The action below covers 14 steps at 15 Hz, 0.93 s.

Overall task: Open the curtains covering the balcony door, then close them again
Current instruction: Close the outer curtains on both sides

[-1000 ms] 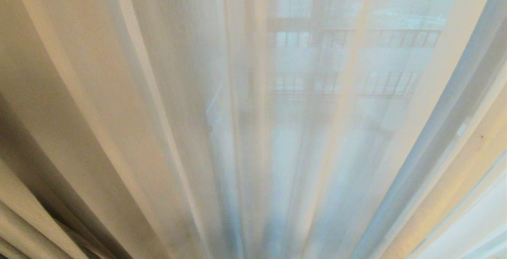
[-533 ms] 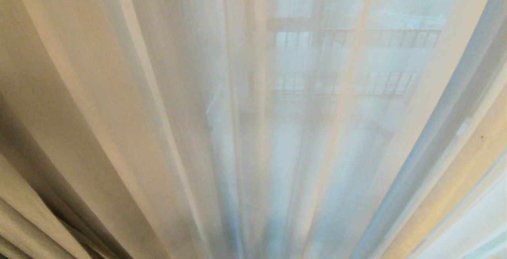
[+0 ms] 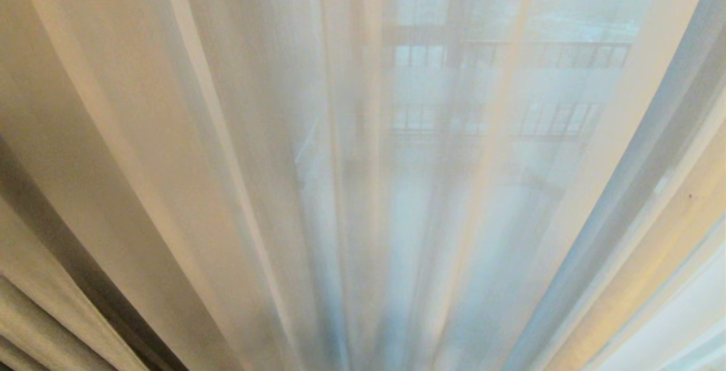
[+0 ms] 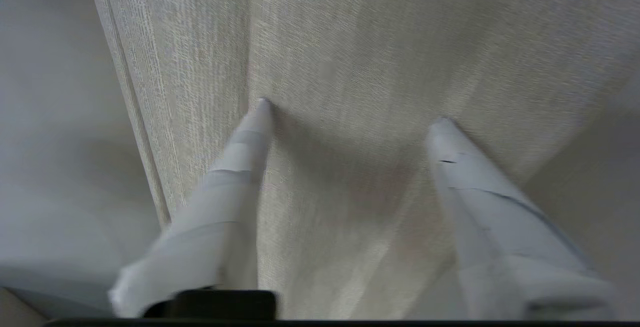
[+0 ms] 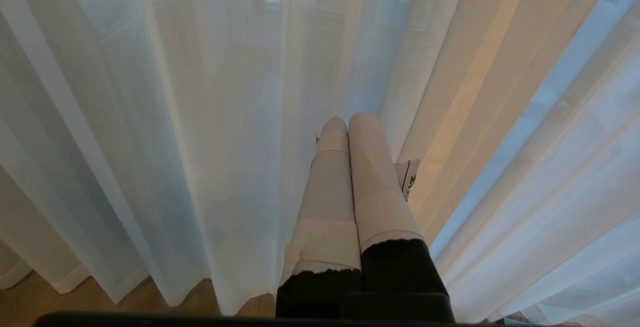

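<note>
The left gripper (image 4: 350, 112) is standing with its two fingers (image 4: 240, 157) spread wide against the heavy woven drape (image 4: 380, 52); nothing is lying between them, so the fabric is released, and both fingertips are pointing into a broad fold of the cloth, touching it or just short of it. The spread is reading as a let-go at the end of a pull, which suggests one drawing step is finishing; this is a judgement only. The right gripper (image 5: 350, 119) is hanging parked in front of the sheers (image 5: 200, 117); its two taped fingers are pressed together and gripping nothing, since one arm is sufficing for the pull.

Beyond the grippers, the sheers (image 3: 272, 150) are filling the head view in long pleats; the heavy drape (image 3: 39, 308) is showing only as folds at the robot's lower left, so two curtain layers are being counted. Farther off, the balcony door (image 3: 456, 13) is showing dimly through the thin cloth as one dark upright of its frame; behind it the railing (image 3: 510, 53) is running across in two barred rows. The door is therefore being veiled by the sheers alone here.
</note>
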Tool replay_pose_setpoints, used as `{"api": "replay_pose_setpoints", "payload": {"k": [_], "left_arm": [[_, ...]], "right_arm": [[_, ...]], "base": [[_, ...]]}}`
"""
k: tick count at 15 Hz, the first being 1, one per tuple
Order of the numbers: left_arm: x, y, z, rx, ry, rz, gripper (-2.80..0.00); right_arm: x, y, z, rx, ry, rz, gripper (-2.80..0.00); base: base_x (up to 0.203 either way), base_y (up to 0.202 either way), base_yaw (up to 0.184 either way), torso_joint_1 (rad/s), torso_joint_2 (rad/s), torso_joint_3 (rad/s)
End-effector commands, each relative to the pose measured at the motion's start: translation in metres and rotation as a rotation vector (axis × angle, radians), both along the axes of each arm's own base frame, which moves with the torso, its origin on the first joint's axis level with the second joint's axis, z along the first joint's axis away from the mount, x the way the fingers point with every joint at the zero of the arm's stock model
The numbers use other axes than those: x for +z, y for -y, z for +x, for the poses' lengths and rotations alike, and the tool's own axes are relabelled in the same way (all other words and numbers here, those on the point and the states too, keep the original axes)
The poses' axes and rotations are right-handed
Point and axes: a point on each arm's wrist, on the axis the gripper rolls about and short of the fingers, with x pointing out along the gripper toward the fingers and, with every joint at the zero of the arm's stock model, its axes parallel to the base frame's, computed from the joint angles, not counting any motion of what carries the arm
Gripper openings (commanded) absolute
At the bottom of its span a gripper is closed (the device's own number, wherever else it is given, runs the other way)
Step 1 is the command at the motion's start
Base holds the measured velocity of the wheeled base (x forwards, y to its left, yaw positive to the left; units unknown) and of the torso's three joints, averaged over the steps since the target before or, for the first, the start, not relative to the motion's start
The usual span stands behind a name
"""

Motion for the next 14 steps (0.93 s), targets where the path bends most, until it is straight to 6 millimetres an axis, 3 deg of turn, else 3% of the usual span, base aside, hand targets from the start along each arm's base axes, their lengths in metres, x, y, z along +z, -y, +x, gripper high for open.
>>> {"api": "replay_pose_setpoints", "payload": {"k": [1,8,14], "left_arm": [[0.005,0.003,-0.002,0.002,0.007,0.007,0.00],[0.021,0.006,-0.018,0.098,0.009,0.040,0.00],[0.017,0.002,-0.022,0.083,-0.019,0.011,0.00]], "right_arm": [[0.000,0.000,0.000,0.000,-0.001,-0.001,-2.80],[0.000,0.000,0.000,0.001,-0.001,-0.001,-2.80],[0.000,0.000,0.000,0.002,-0.001,-0.001,-2.80]], "base": [[0.000,0.000,0.000,0.000,0.00,0.000],[0.000,0.000,0.000,0.000,0.00,0.000],[0.000,0.000,0.000,0.000,0.00,0.000]]}}
